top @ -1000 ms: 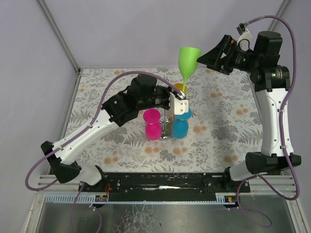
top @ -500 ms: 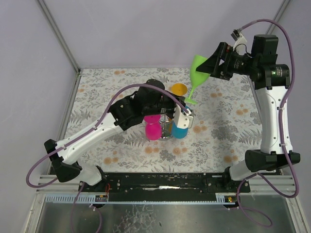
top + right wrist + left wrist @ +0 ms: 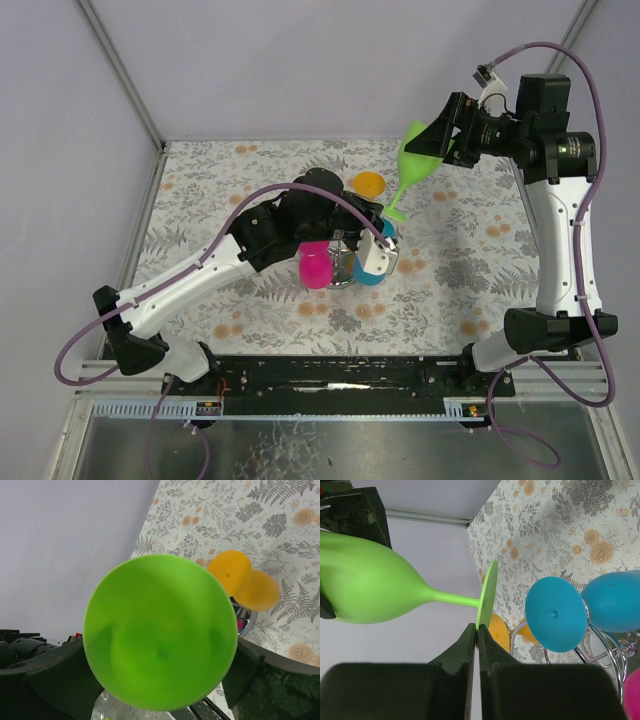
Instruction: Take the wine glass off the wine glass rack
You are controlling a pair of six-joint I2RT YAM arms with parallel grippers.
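A green wine glass point(image 3: 418, 162) is held off the rack, tilted, with its bowl between the open fingers of my right gripper point(image 3: 434, 138). Its foot point(image 3: 396, 211) hangs above and to the right of the silver wine glass rack point(image 3: 343, 268). Blue point(image 3: 371, 277), pink point(image 3: 314, 268) and orange point(image 3: 369, 184) glasses hang on the rack's wire ring point(image 3: 610, 645). My left gripper point(image 3: 385, 241) is shut on the edge of the green glass's foot, over the rack. In the left wrist view its tips point(image 3: 477, 630) sit on the edge of the green foot point(image 3: 488, 594).
The table has a floral cloth point(image 3: 250, 300) and grey walls on three sides. The left arm lies across the middle of the table and hides part of the rack. A black rail point(image 3: 330, 385) runs along the near edge.
My right gripper has moved down a little around the bowl of the green glass, which has tilted further. My left gripper has moved down and right over the rack.
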